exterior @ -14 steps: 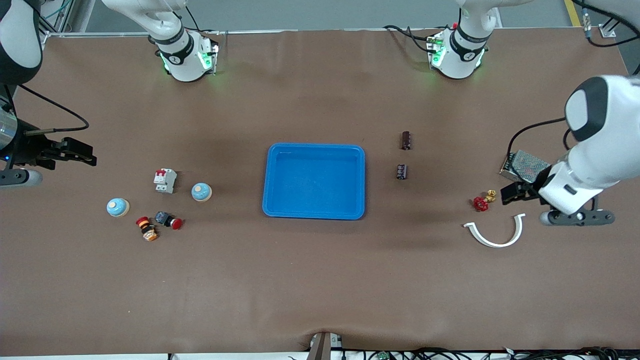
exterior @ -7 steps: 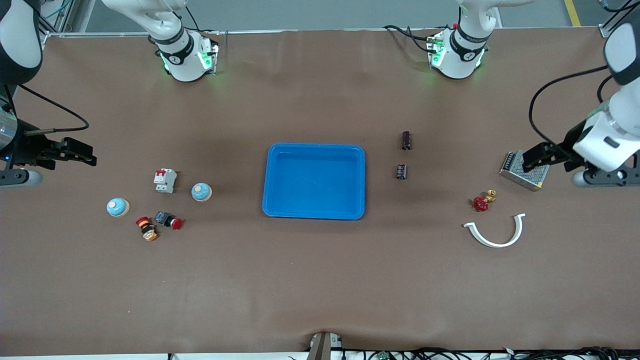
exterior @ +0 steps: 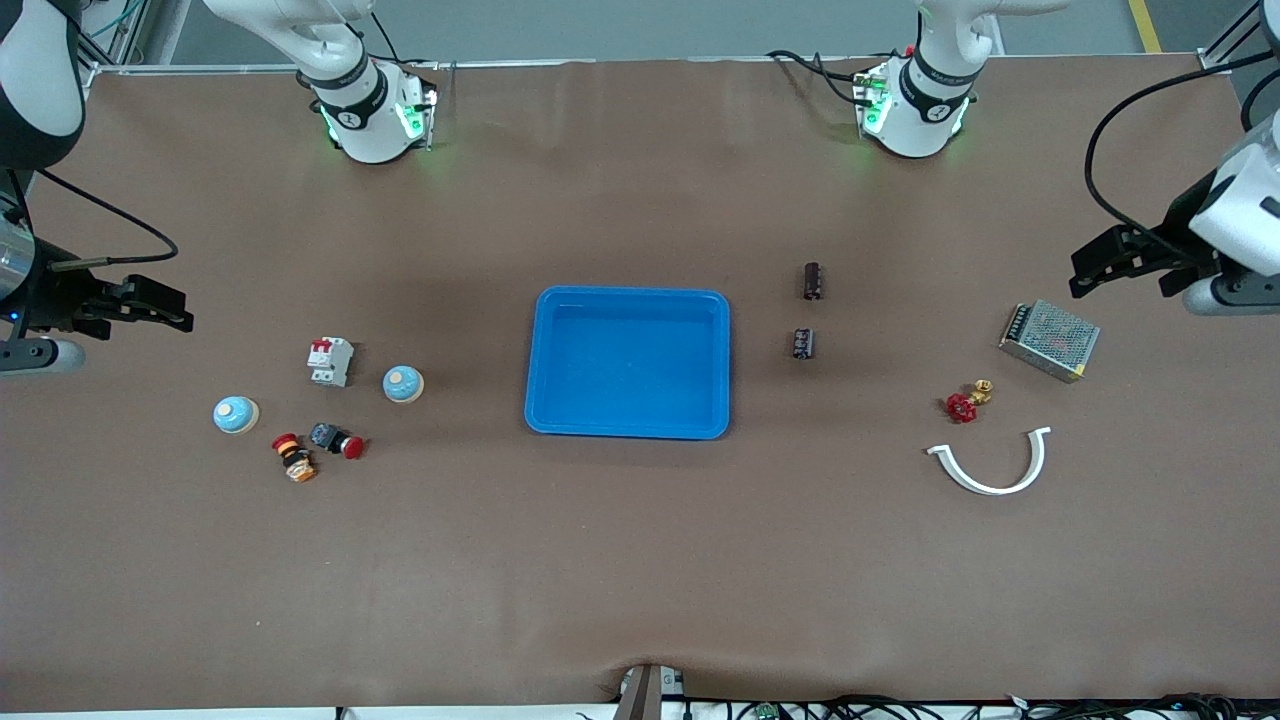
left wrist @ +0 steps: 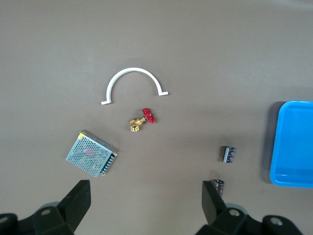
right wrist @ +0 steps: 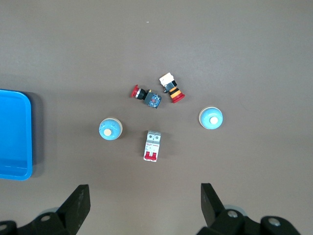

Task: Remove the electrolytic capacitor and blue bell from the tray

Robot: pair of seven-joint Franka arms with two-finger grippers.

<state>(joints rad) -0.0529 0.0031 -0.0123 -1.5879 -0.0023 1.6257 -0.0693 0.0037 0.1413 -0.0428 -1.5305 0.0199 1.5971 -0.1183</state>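
Brown mat (exterior: pixel 640 560) over table, grey floor along frame top. Tray (exterior: pixel 628 362) centre; capacitors (exterior: pixel 812 281) just beside, bells (exterior: pixel 403 384) lower left. Left gripper (exterior: pixel 1095 268), right gripper (exterior: pixel 160 305) spread, empty, arms cut off by frame edges.

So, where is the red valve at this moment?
In the front view the red valve lies on the table toward the left arm's end, between the metal power supply and the white curved bracket, which is nearer the camera.

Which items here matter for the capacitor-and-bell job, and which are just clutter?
Job:
two capacitors
two bells
blue tray

Lying about:
circuit breaker
two push buttons
power supply
red-handled valve
white curved clip
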